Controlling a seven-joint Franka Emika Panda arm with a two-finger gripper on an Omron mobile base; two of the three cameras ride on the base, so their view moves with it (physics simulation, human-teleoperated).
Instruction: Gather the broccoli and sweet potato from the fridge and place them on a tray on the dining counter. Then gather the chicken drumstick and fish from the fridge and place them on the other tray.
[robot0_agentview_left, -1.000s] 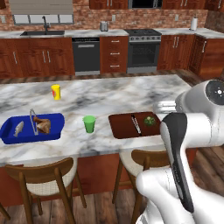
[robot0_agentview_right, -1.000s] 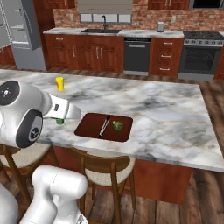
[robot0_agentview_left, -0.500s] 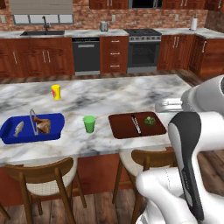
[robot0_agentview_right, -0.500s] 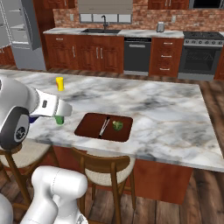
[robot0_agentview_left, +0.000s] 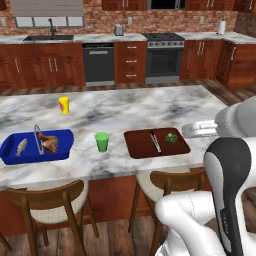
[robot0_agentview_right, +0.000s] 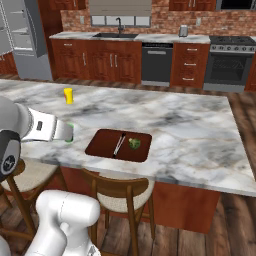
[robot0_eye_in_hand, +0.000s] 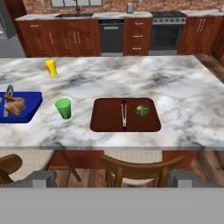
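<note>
On the marble worktop (robot0_agentview_left: 130, 107) I see two trays well apart, with a green cup (robot0_agentview_left: 102, 141) between them. On the brown tray (robot0_agentview_left: 156, 142) lies the broccoli (robot0_agentview_left: 171, 138), near its right end, and beside it a thin dark utensil (robot0_agentview_left: 155, 141) lies along the middle; I cannot find a sweet potato there. On the blue tray (robot0_agentview_left: 34, 147) at the left lie the fish (robot0_agentview_left: 21, 147) and the chicken drumstick (robot0_agentview_left: 49, 143), with a slim upright metal piece (robot0_agentview_left: 36, 138) between them. A yellow cup (robot0_agentview_left: 64, 105) stands farther back on the worktop, apart from all. My fingers (robot0_eye_in_hand: 112, 178) are spread wide and hold nothing; in the hand view their grey tips (robot0_eye_in_hand: 41, 178) stand below the worktop edge, above a wooden chair (robot0_eye_in_hand: 136, 168), and they touch no object.
</note>
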